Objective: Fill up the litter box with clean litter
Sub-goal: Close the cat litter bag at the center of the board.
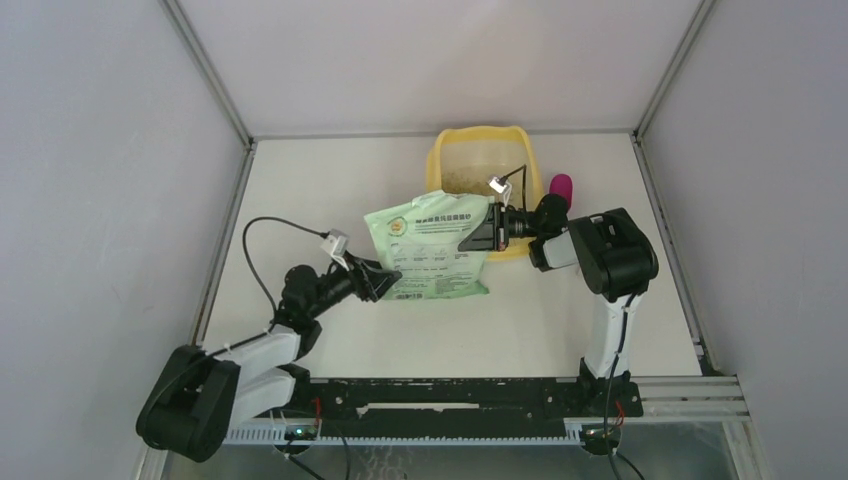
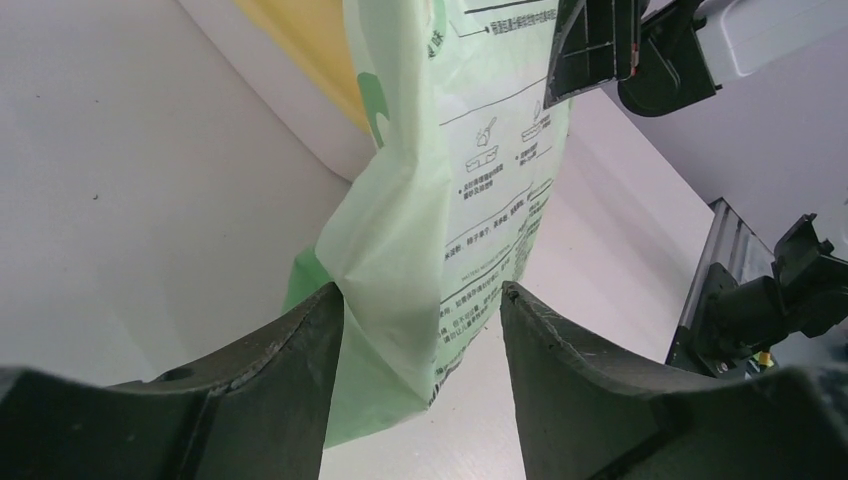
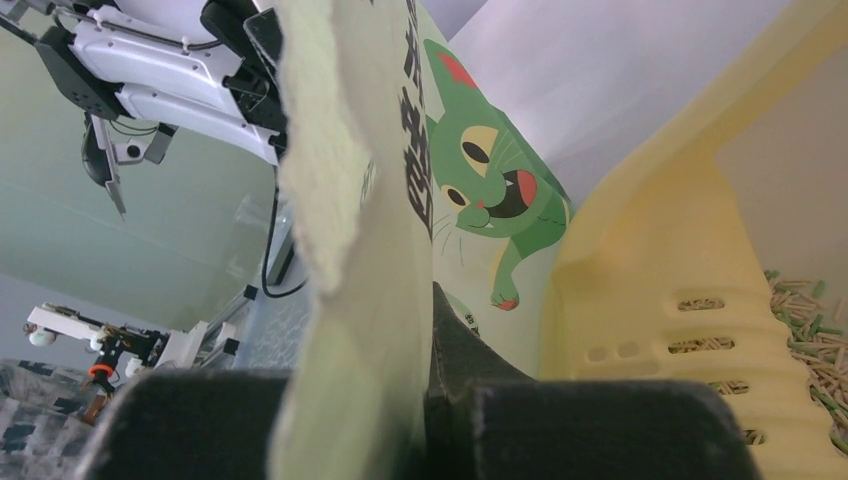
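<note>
The yellow litter box stands at the back of the table with a thin layer of tan clean litter on its floor. A light green printed bag leans against its near rim. My right gripper is shut on the bag's right edge. In the right wrist view the bag's edge is pinched in that gripper, beside the litter box's slotted ledge and some litter. My left gripper stands open around the bag's lower left corner; its right finger is clear of the bag.
A magenta scoop lies just right of the litter box, behind my right arm. White walls and metal posts close in the table on three sides. The arms' rail runs along the near edge.
</note>
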### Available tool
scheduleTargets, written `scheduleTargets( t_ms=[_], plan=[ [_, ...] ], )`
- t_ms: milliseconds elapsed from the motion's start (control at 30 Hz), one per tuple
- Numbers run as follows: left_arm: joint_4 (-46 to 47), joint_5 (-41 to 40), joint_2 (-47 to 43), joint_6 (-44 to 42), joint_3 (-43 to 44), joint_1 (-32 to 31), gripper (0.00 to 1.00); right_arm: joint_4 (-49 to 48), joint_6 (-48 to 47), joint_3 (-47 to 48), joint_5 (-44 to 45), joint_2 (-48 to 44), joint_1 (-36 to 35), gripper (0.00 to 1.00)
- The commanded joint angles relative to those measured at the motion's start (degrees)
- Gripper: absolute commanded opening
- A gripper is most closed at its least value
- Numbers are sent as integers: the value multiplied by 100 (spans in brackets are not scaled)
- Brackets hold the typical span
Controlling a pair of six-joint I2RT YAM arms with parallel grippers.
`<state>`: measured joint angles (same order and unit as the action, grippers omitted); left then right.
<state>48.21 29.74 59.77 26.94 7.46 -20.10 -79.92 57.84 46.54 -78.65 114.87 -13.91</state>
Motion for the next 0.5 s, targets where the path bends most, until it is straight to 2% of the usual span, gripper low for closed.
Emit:
scheduleTargets(
  t_ms=[0,133,200,267,333,400,433,467],
  plan=[
    [803,291,540,-13,496,-56,62,-428,105,215,-29,-61,-41,0],
    [1389,384,1014,196,547,-56,58,-440,87,180,-62,-78,-40,0],
    [1926,500,1246,401,518,-56,52,-448,83,179,-97,-79,-41,0],
    [2366,614,1482,558,542,-56,39,-452,70,163,-107,-72,-41,0],
    [2595,718,1675,636,600,-56,17,-450,46,133,-106,-70,-33,0],
    [2805,779,1817,750,595,-56,1,-448,16,104,-106,-83,-33,0],
    [2963,803,1872,830,567,-48,0,-447,-21,82,-82,-98,-39,3],
    [3060,815,1877,887,533,-43,0,-452,-66,25,-61,-115,-33,10]
  ],
)
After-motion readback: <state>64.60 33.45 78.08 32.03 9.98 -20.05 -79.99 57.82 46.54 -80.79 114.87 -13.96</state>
